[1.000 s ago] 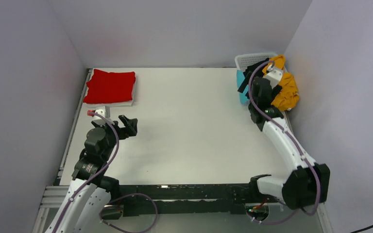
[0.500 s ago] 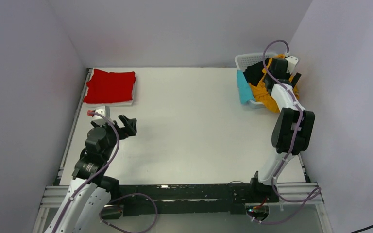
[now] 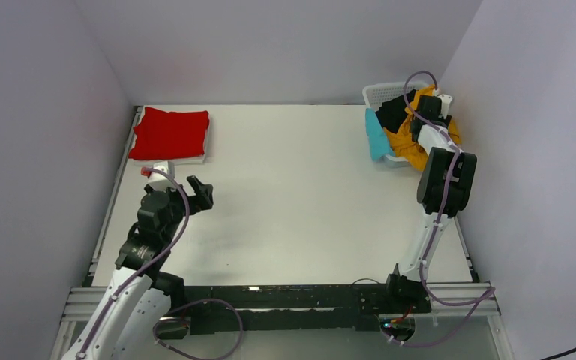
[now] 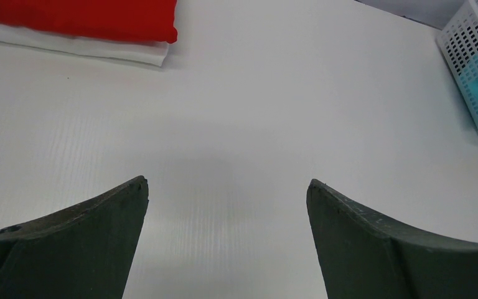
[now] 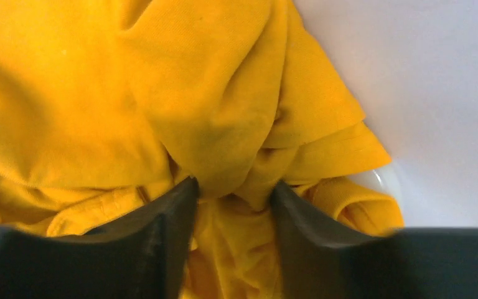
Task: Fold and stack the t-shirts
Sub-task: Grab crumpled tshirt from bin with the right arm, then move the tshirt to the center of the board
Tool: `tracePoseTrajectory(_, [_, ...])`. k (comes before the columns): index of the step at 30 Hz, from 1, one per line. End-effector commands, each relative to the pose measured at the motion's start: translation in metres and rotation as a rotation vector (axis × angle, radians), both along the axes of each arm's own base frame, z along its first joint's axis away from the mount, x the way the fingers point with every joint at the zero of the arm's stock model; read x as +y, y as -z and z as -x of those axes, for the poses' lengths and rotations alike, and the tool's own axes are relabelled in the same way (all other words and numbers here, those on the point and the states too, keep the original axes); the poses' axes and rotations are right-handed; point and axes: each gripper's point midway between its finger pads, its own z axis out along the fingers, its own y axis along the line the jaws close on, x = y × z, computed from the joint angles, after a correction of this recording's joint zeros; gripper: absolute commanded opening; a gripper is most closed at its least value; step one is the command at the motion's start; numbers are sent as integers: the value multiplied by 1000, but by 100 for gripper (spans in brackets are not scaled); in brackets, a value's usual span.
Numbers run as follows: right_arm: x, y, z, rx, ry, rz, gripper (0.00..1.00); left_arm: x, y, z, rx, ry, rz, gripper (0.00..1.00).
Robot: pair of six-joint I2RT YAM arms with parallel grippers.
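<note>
Mustard-orange t-shirt [image 3: 409, 146] lies crumpled in the white basket [image 3: 382, 91] at the far right of the counter [image 3: 292, 195], with no clear long axis. The right claw [image 5: 233, 187] pinches a fold of it. Far left, the red t-shirt [image 3: 169, 133] lies folded, long side crosswise; the left claw [image 4: 227, 184] gapes wide, empty.

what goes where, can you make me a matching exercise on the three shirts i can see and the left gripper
Things:
1. red folded cloth t-shirt
2. teal cloth t-shirt
3. mustard-orange crumpled cloth t-shirt
4. left gripper

Places or states:
a. bunched between the right gripper's fingers
b. open above the white table
c. lying flat at the table's far left corner
d. hanging at the left side of the white plastic lattice basket

Pairs: 1-c, 2-d, 3-a, 4-b
</note>
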Motion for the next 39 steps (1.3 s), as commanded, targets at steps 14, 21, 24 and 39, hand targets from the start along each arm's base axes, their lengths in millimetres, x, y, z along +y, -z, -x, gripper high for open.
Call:
tracePoseTrajectory(14, [2, -154, 35, -383, 66, 149, 0, 5, -34, 5, -103, -21, 26, 99])
tracePoseTrajectory(21, [49, -250, 61, -650, -71, 161, 0, 2, -34, 6, -106, -5, 40, 99])
tracePoseTrajectory(24, [74, -287, 67, -746, -162, 129, 0, 2, -34, 6, -102, -7, 45, 100])
tracePoseTrajectory(39, [304, -402, 126, -951, -924, -325, 0, -11, -34, 10, -87, 55, 84, 99])
